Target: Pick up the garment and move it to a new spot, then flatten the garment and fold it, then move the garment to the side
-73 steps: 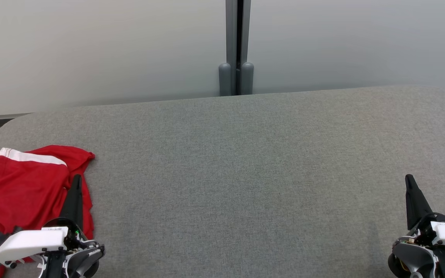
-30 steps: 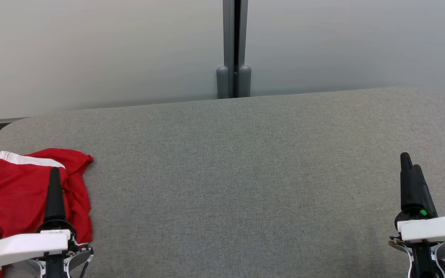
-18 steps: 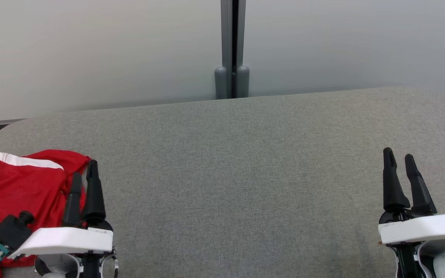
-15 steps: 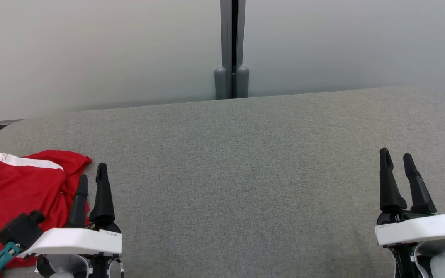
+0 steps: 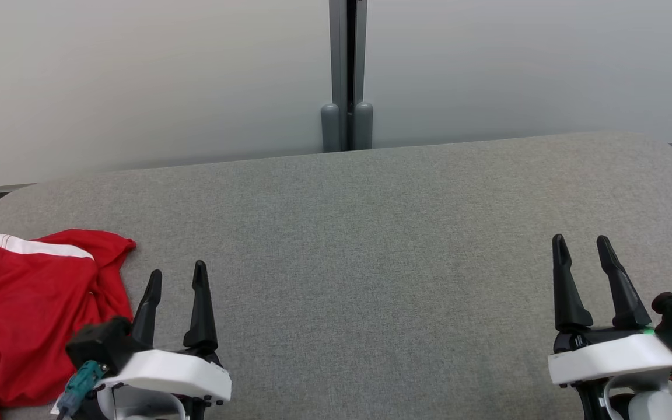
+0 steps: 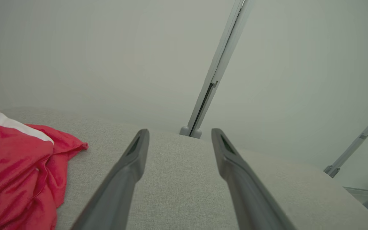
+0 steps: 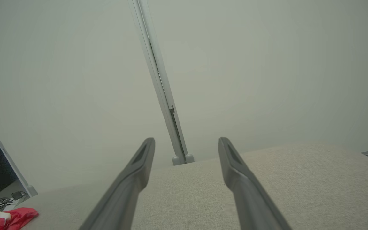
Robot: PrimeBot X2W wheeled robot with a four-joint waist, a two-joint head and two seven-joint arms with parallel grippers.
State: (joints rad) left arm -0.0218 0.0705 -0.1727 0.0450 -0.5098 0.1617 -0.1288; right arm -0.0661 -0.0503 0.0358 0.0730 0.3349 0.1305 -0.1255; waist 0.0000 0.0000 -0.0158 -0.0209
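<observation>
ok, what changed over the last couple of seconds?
The left gripper moved off the red garment to the right, over the bare grey surface, and turned so both fingers show side by side. The right gripper turned the same way and drifted slightly left. Both are open and hold nothing. The garment stays crumpled at the left edge.
</observation>
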